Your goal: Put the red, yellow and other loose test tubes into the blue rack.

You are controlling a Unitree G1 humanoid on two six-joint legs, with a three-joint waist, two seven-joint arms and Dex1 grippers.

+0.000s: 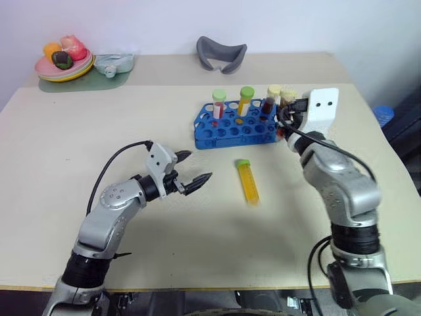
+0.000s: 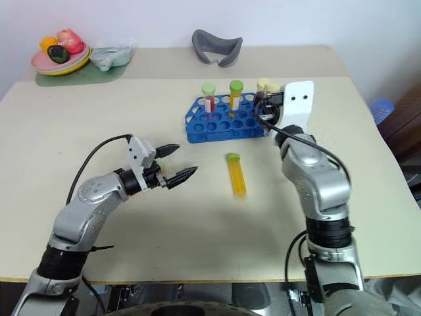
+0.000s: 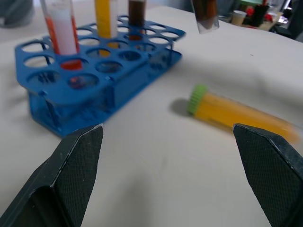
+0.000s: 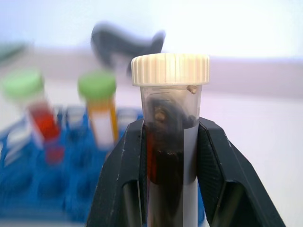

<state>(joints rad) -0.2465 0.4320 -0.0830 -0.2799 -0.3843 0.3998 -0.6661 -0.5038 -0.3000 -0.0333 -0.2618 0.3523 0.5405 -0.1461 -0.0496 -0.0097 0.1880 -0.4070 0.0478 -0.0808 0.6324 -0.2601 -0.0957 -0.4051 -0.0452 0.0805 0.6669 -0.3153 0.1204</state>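
We see the right gripper [image 4: 170,156] pinching a dark brown tube [image 4: 169,142] with a pale yellow cap: its two black fingers [image 4: 120,184] press the tube's sides from either hand, and the tube stands upright between them with the cap above the fingertips. In the head views this gripper sits right of centre in the upper part of the frame, at the right end of the blue rack [image 1: 233,128], and the tube's lower end hangs above the table [image 3: 156,161] just beyond the rack's far corner.

The left gripper [image 1: 187,172] has its jaws spread wide and nothing between them. It hovers over bare tabletop left of centre, with its fingertips [image 3: 83,146] pointing toward the middle of the frame.

Between the two grippers, slightly below the rack in the frame, we find a yellow-orange tube [image 1: 248,181] with a green cap lying on its side on the table, apart from the rack and from both grippers, cap end toward the rack.

The rack stands in the upper middle of the head views. In it we see three tubes upright: a red tube [image 1: 218,108] with a pale green cap, a yellow tube [image 1: 245,100] with a green cap, and a second brown tube [image 1: 270,100] with a pale cap near the right end.

Farther out, a grey curved object [image 1: 221,54] lies at the top centre, and at the upper left a stack of plates [image 1: 62,69] bearing toy food rests on a green mat [image 1: 85,82].
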